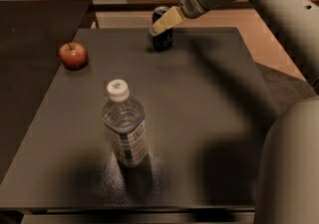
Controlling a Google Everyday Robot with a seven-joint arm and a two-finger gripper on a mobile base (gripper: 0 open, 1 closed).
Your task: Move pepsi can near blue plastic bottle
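Note:
The pepsi can (162, 39), dark with a silver top, stands at the far edge of the dark table (209, 118). My gripper (164, 22) reaches in from the upper right and its cream tip lies across the front of the can's upper part, hiding some of it. The blue plastic bottle (125, 129), clear with a white cap and a bluish label, stands upright near the table's front left, well apart from the can.
A red apple (73, 55) sits at the table's left side. A darker counter (35, 44) adjoins the table on the left. My arm's body (291, 168) fills the lower right corner.

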